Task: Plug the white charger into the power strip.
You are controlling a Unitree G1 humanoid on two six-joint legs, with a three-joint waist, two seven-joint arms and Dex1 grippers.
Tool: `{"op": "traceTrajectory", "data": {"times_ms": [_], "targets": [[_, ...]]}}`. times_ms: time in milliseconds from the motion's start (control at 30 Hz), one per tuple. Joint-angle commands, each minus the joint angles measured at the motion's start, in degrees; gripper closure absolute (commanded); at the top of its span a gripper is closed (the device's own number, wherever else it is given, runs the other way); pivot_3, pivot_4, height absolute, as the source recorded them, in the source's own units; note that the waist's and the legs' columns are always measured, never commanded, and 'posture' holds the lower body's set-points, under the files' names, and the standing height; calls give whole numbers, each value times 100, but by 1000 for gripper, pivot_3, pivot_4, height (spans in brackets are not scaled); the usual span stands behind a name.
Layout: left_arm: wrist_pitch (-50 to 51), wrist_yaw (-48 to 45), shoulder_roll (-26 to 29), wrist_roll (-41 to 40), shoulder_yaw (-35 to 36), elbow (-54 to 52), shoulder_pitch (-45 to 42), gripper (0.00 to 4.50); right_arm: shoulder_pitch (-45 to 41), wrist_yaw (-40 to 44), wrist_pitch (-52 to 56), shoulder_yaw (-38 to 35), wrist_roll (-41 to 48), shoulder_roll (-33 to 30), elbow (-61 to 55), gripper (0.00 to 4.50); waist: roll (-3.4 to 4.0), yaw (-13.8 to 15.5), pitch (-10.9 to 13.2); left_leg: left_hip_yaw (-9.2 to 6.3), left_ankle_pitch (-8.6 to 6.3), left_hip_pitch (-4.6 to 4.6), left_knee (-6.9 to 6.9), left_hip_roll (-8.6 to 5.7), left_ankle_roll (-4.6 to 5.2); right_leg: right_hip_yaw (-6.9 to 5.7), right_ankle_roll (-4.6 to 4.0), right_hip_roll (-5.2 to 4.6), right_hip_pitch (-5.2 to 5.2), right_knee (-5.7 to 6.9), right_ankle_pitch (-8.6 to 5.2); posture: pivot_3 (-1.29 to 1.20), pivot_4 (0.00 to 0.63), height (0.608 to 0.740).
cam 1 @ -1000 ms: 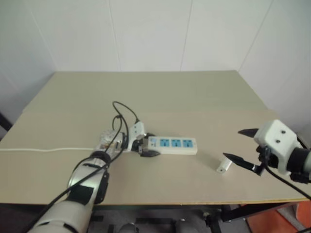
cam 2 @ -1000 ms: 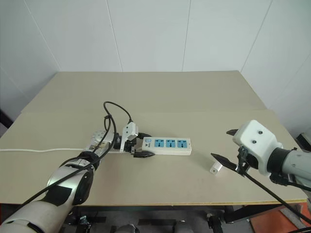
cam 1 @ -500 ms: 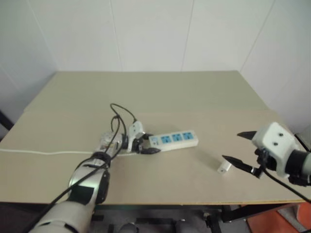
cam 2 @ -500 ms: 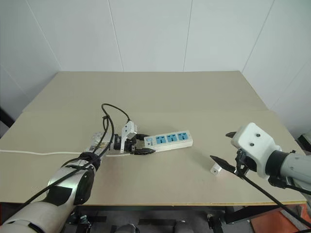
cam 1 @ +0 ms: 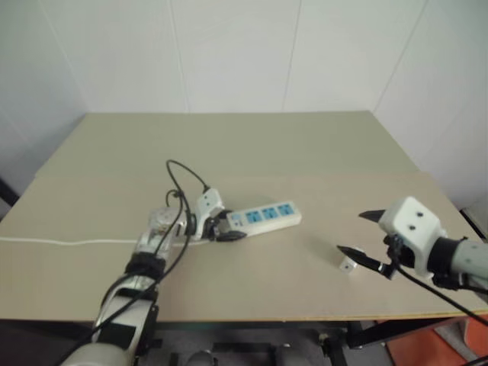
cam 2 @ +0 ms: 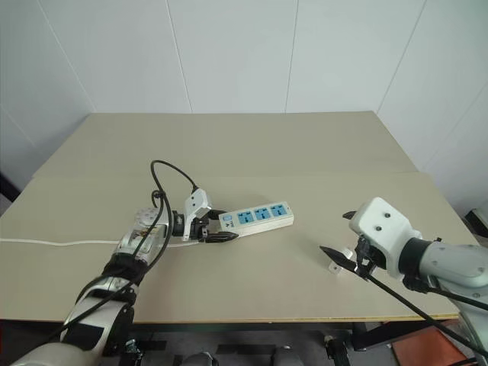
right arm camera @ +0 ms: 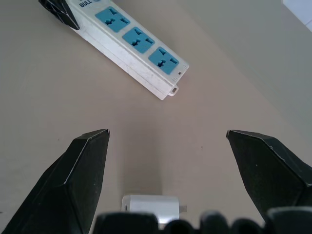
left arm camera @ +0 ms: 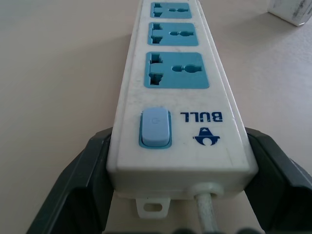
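1. Two pairs of black fingers matter here. The left gripper (cam 2: 214, 232) is clamped on the switch end of the power strip (cam 2: 255, 216); in the left wrist view its fingers (left arm camera: 85, 183) press both side walls of the strip just below the switch (left arm camera: 155, 128). The hold sits at the very end, so a push on the far sockets could pivot the strip about the fingers or make it slip out.
2. The right gripper (cam 2: 340, 241) is spread wide and holds nothing. The white charger (right arm camera: 152, 206) lies on the table (cam 2: 252, 145) below its fingers (right arm camera: 80, 173). Closing from here would be too high to catch it, and a crooked hold would leave the prongs badly aimed.
3. The charger rests on its side, well apart from the strip. I judge its pose will need turning before the prongs can face a socket; if it shifts in the fingers during the carry, the insertion may jam or miss.
4. The strip lies at an angle across the table, its three blue sockets (cam 2: 261, 213) facing up. Any further drag by the left arm would change the target.
5. The strip's white cord (cam 2: 53, 244) trails off toward the table's left edge, and a black cable (cam 2: 164, 183) loops above the left wrist. Either might snag and tug the strip.
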Motion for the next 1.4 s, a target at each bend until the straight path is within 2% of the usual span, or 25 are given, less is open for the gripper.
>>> {"op": "traceTrajectory", "data": {"times_ms": [33,133,233,300,367,533,600,867,1000,1400], "targets": [[1120,501,25,-130,-132,-1434,465,1218,-119,-49,-295,125,-145,-5,76,0,-1,5,0,0,0,0,0,0,0,0,0,0,0,-3,0,0,150,740],[1378,800,16,-264,-190,-2103,816,1218,-159,-37,-389,211,-180,-3,157,0,-1,16,0,1,0,1,1,0,0,0,0,-1,1,-2,0,0,150,740],[1504,1042,-10,-361,-223,-2287,1027,1218,-219,-51,-436,299,-206,3,214,0,0,16,-2,2,0,8,0,0,0,1,0,-1,5,-3,0,0,150,740],[943,1107,-48,-471,-195,-2115,1204,490,-254,-67,-477,367,-232,12,252,0,0,17,-2,2,0,8,0,0,0,1,0,-1,7,-5,0,0,150,740],[393,1077,-74,-610,-141,-1967,1308,14,-256,-79,-515,410,-264,15,273,0,0,19,-2,3,0,8,-1,0,0,1,-1,-2,6,-9,0,0,150,740],[-763,1219,-162,-842,56,-1425,1199,14,-157,-81,-562,371,-309,25,246,0,0,28,-2,3,0,5,-2,0,0,1,-2,-3,5,-11,1,0,150,740],[-1095,1087,-258,-1241,277,-1330,1151,14,-124,-87,-578,338,-309,39,236,0,0,28,-2,4,0,5,-2,0,0,1,-2,-3,5,-12,1,0,150,740],[-1004,-405,85,-2564,689,-876,931,14,-3,-85,-645,298,-436,52,214,0,0,7,-3,4,0,7,-3,0,0,0,-2,-1,5,-10,1,0,150,740],[-1163,-670,321,-2505,685,-468,808,14,24,-82,-680,270,-469,51,227,0,1,6,-3,4,0,8,-3,0,0,0,-2,0,5,-11,1,0,150,740],[-2338,-852,159,-2277,672,695,782,14,21,-119,-712,316,-562,108,204,0,0,6,-3,3,0,5,-3,0,0,0,-2,-1,5,-14,1,0,150,740]]}}
